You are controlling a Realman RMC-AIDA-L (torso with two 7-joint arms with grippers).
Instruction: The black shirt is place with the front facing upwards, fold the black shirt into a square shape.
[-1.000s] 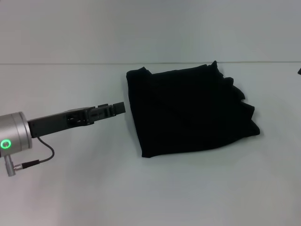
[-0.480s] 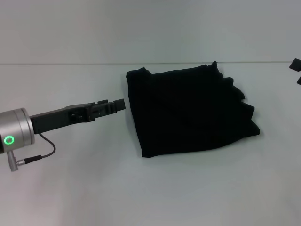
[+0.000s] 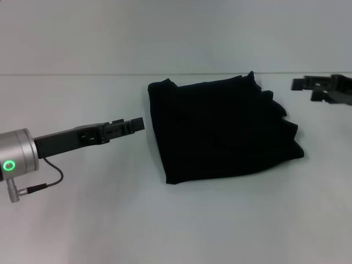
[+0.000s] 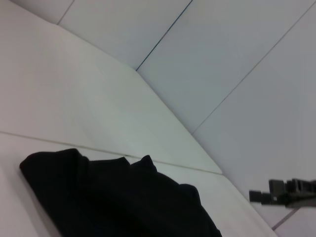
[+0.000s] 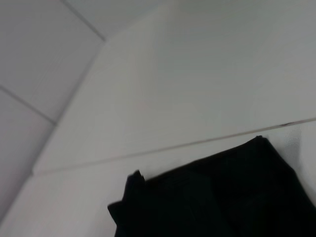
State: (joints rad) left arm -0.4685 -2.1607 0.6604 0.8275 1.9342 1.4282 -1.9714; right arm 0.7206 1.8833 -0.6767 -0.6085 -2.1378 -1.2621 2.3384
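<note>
We see the black shirt [image 3: 223, 132] lying folded into a roughly square bundle on the pale tabletop [image 3: 176, 220], a little right of the middle in the head view. Its left and near edges run fairly straight, with a small peak at the far left corner, while its right side shows several stepped layers of cloth ending in points. No lettering or label shows on the upper face; it reads as plain black. The left wrist view shows the same bundle [image 4: 118, 197] from low down, its rounded far corner and lumpy top edge set against a seam across the tabletop. The right wrist view shows the shirt [image 5: 222, 197] from the other side, with one pointed corner sticking out. Our left claw [image 3: 132, 125] hangs just beside the shirt's left edge, apart from the cloth, at the end of a dark forearm that runs back to a silver cuff with a green ring light [image 3: 7, 165] and a thin cable. Its fingers show as one narrow dark tip in the head view, but we cannot tell for sure whether they are parted or closed. Our right claw [image 3: 308, 87] comes in from the right edge of the head view, near the shirt's far right corner and clear of it; its fingers look parted, with a gap between two prongs.
</note>
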